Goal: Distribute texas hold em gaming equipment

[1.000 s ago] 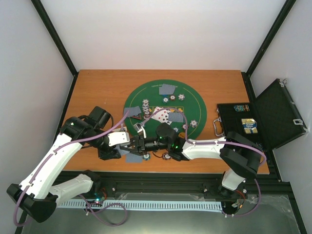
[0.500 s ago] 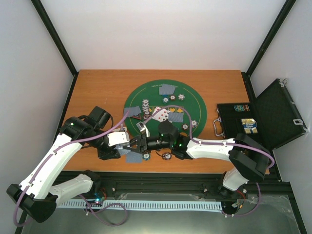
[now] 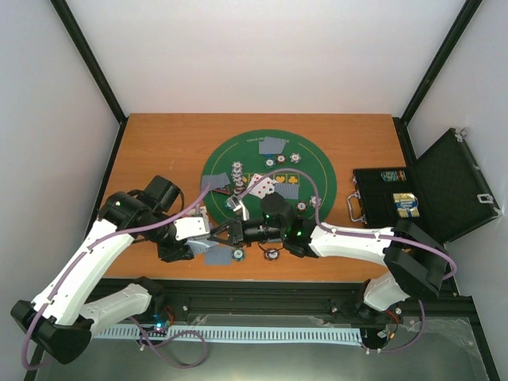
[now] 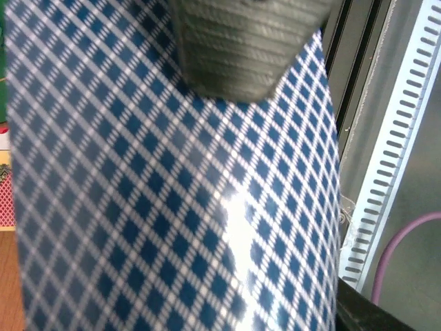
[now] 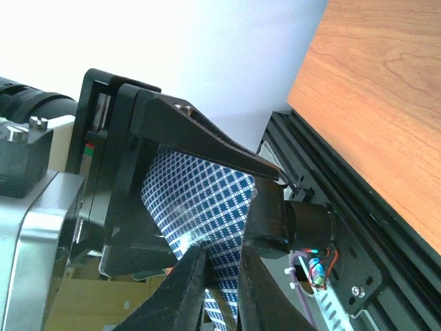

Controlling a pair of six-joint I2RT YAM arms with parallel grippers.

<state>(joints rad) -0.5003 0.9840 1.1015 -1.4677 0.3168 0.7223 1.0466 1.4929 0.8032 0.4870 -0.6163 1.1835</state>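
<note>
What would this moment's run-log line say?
left gripper: shut on cards | right gripper: pinching same cards

Bright and even from above in the overhead view, sharp throughout, with only soft shadows under the arms [image 3: 95,254] on the table [image 3: 159,143]. Too close and blurred at the left wrist, with a white patch of glare on the playing cards [image 4: 238,207]. Blown out to white behind dark, backlit foreground parts at the right wrist.

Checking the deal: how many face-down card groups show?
4 on the table: cards at the mat's far edge, cards at its left edge, cards right of the face-up ones, cards at the table's near edge; arms may hide more.
</note>
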